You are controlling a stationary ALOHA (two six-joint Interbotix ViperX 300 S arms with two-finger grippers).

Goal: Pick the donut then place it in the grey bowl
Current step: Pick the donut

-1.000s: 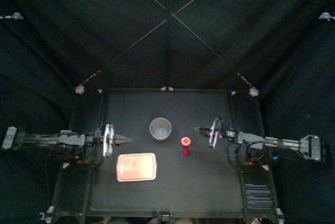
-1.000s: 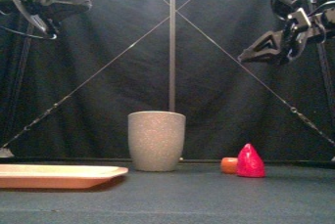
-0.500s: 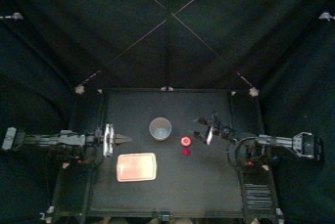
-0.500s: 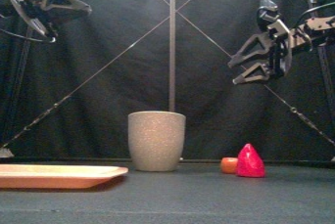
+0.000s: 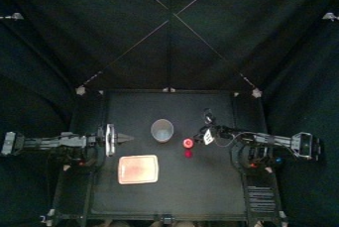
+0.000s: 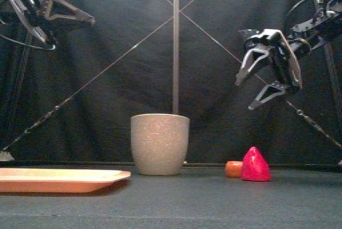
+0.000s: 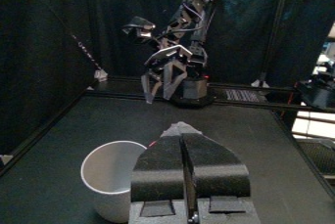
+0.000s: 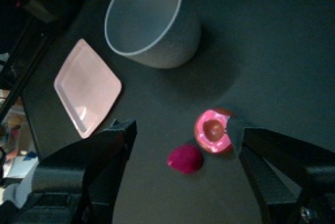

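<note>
Across the lower half of the top view spreads the small black table (image 5: 212, 186). Toward its left and front lies the flat pink rectangular tray (image 5: 139, 170); the front view shows it as a low slab in the lower left corner. Above the tray in the top view, near the table's middle, stands the tall grey speckled cup (image 6: 160, 143), upright with its mouth up. In the front view it sits a little left of centre, right beside the tray's right end.

The right gripper (image 6: 267, 76) hangs in the upper right of the front view, well above the table, with its jaws spread wide. In the right wrist view those jaws stand to either side of the two small toys below and touch neither. The left gripper (image 7: 185, 132) is in the upper left of the front view, high over the table's left side. The left wrist view shows its jaws drawn together to a thin slit, with the cup below and beyond them.

Right of the cup in the front view, a small pink-red cone-shaped toy (image 6: 255, 164) stands on the table. The small round donut (image 6: 234, 169) lies flat on the table just beside the cone's left side, between cone and cup and apart from the cup. I cannot tell whether it touches the cone. In the right wrist view it shows as a pink-topped ring.
</note>
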